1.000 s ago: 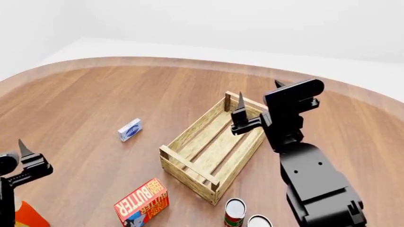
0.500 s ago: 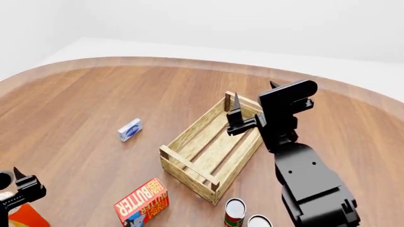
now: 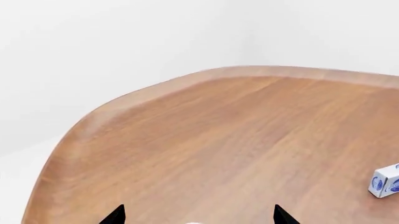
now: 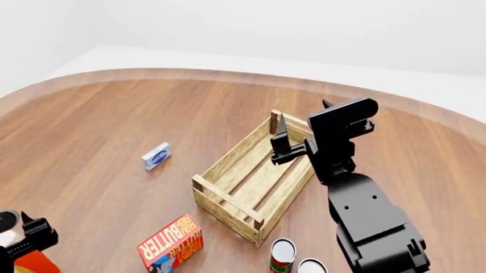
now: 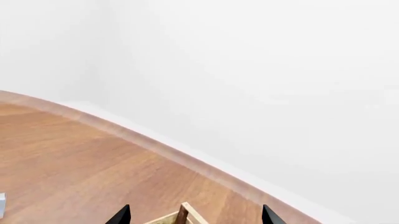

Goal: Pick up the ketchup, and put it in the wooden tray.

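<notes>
Ketchup (image 4: 32,263): sitting at the head view's 7 o'clock corner on the counter (image 4: 114,119), only an orange-red sliver showing under the left end effector.
Left end effector (image 4: 19,236): hovering just over the ketchup, prongs spread apart in the left wrist view, gripping nothing.
Wooden tray (image 4: 227,199): lying empty near the centre, well apart from the ketchup.
Right end effector (image 4: 304,122): hanging open above the tray's 1 o'clock end.
Butter box (image 4: 171,243): lying at 6 o'clock, between ketchup and tray.
</notes>
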